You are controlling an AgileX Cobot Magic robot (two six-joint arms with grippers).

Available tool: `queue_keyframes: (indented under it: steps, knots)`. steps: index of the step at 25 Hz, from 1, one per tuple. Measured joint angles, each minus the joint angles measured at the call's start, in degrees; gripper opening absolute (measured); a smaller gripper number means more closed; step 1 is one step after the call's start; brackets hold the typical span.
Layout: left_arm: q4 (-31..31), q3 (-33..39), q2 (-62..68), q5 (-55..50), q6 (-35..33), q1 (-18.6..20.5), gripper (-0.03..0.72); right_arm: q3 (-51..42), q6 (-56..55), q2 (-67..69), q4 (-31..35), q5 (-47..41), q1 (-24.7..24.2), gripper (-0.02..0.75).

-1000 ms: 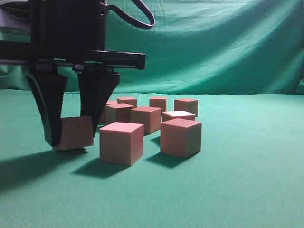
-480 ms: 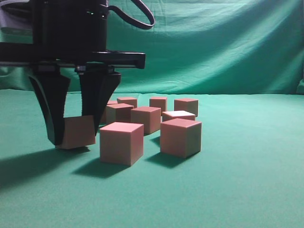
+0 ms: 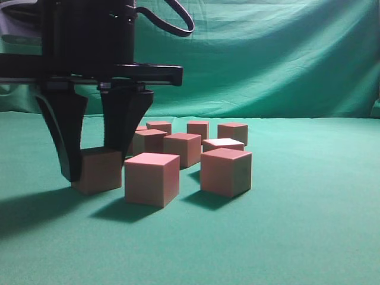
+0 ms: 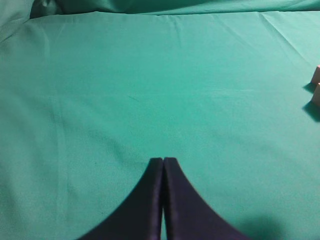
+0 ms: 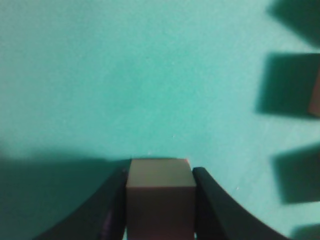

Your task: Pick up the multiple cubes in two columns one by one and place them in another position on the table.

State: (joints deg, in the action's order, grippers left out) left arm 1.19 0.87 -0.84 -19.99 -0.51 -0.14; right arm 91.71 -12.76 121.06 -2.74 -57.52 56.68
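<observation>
In the exterior view my right gripper (image 3: 95, 169) stands at the left, shut on a cube (image 3: 98, 172) that rests flat on the green table (image 3: 297, 237). The right wrist view shows that cube (image 5: 160, 200) pinched between the two black fingers of the right gripper (image 5: 160, 172). Several more cubes stand to its right in two rows, the nearest ones being a front cube (image 3: 152, 178) and another (image 3: 225, 172). My left gripper (image 4: 163, 160) is shut on nothing above bare cloth, with two cube edges (image 4: 316, 85) at the far right of its view.
A draped green backdrop (image 3: 267, 53) hangs behind the table. Dark shadows of neighbouring cubes (image 5: 287, 82) fall on the cloth to the right of the held cube. Open cloth stretches to the right and front of the cube group.
The held cube, tilted and slightly off the cloth before, has come down and now sits flat on the table. The right gripper stayed at about the same height. The other cubes are unmoved.
</observation>
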Motion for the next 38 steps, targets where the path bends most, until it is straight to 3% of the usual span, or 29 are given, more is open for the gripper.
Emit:
queue_keyframes:
  steps: [5, 11, 15, 16, 18, 19, 22, 23, 26, 30, 34, 37, 38]
  knots:
    - [0.0, 0.0, 0.0, 0.0, 0.0, 0.0, 0.0, 0.0, 0.1, 0.0, 0.0, 0.0, 0.0, 0.312]
    - [0.0, 0.0, 0.0, 0.0, 0.0, 0.0, 0.0, 0.0, 1.2, 0.0, 0.4, 0.0, 0.0, 0.615]
    - [0.0, 0.0, 0.0, 0.0, 0.0, 0.0, 0.0, 0.0, 1.3, 0.0, 0.4, 0.0, 0.0, 0.643]
    - [0.0, 0.0, 0.0, 0.0, 0.0, 0.0, 0.0, 0.0, 1.4, 0.0, 0.4, 0.0, 0.0, 0.684]
    - [0.0, 0.0, 0.0, 0.0, 0.0, 0.0, 0.0, 0.0, 1.5, -0.1, 0.4, 0.0, 0.0, 0.669]
    - [0.0, 0.0, 0.0, 0.0, 0.0, 0.0, 0.0, 0.0, 1.5, -0.5, 0.5, 0.0, 0.0, 0.625]
    - [0.0, 0.0, 0.0, 0.0, 0.0, 0.0, 0.0, 0.0, 2.7, -2.8, 0.5, 0.4, 0.0, 0.619]
    - [0.0, 0.0, 0.0, 0.0, 0.0, 0.0, 0.0, 0.0, 3.0, -4.0, 0.4, 0.6, 0.0, 0.577]
    - [0.0, 0.0, 0.0, 0.0, 0.0, 0.0, 0.0, 0.0, 3.1, -8.2, 0.1, 1.5, 0.0, 0.574]
    - [0.0, 0.0, 0.0, 0.0, 0.0, 0.0, 0.0, 0.0, 3.1, -14.2, -1.0, 2.5, 0.0, 0.375]
    - [0.0, 0.0, 0.0, 0.0, 0.0, 0.0, 0.0, 0.0, 3.1, -19.7, -2.6, 2.5, 0.0, 0.106]
    - [0.0, 0.0, 0.0, 0.0, 0.0, 0.0, 0.0, 0.0, 3.1, -24.0, -2.7, 2.5, -0.1, 0.0]
    - [0.0, 0.0, 0.0, 0.0, 0.0, 0.0, 0.0, 0.0, 3.1, -25.4, -2.7, 2.5, -0.1, 0.0]
